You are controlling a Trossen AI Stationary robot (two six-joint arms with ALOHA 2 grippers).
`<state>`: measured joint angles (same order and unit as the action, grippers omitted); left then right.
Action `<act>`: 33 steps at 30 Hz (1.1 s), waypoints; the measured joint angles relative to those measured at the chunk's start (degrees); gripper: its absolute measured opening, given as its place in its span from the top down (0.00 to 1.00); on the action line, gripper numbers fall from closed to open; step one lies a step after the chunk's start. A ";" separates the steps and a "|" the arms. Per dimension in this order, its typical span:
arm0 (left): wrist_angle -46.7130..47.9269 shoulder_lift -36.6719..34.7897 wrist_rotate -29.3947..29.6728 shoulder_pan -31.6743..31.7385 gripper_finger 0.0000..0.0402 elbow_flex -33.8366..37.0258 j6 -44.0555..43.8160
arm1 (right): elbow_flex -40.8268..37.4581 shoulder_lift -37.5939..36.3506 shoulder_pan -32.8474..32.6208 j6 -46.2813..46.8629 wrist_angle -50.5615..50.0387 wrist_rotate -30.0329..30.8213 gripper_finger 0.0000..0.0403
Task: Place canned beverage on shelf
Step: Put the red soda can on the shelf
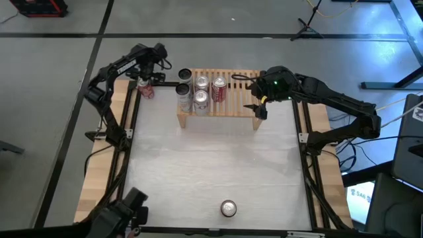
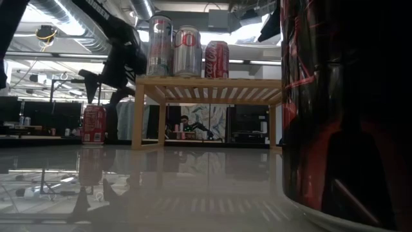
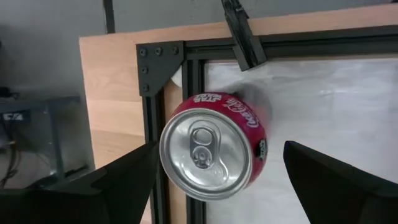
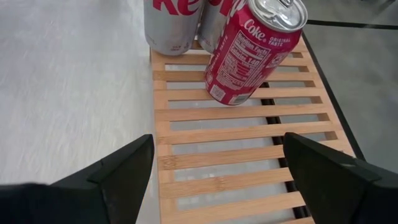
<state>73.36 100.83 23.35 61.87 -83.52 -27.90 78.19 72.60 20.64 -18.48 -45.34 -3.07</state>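
A red cola can (image 3: 214,146) stands upright on the white table top at its far left corner (image 1: 145,90), left of the shelf (image 2: 94,124). My left gripper (image 3: 221,149) hangs just above it, pointing steeply down, open, one finger on each side of the can and apart from it. The pale wooden shelf (image 1: 234,106) stands at the far middle and carries several upright cans, silver ones (image 4: 171,25) and a red one (image 4: 252,53). My right gripper (image 4: 217,168) waits open over the bare right part of the slats (image 1: 246,92).
A dark can (image 1: 229,209) stands alone near the table's front edge and fills the right of the low view (image 2: 347,109). A black metal frame (image 3: 193,74) borders the table top, close behind the red can. The table's middle lies bare between shelf and dark can.
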 joint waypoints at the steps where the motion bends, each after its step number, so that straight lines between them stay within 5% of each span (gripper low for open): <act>1: 0.01 0.33 0.23 0.00 0.17 -0.01 0.10 | 0.00 0.00 0.00 0.00 0.00 0.00 0.14; 13: -0.45 3.88 2.72 -0.10 0.17 0.11 3.20 | 0.00 0.00 0.00 0.13 0.00 0.00 0.14; 33: 3.55 3.38 -12.33 0.28 0.17 0.91 5.78 | 0.00 0.00 0.00 0.39 0.29 0.57 0.14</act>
<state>76.91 104.21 11.02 62.15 -82.61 -22.13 78.19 72.60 20.64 -18.09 -45.06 -2.50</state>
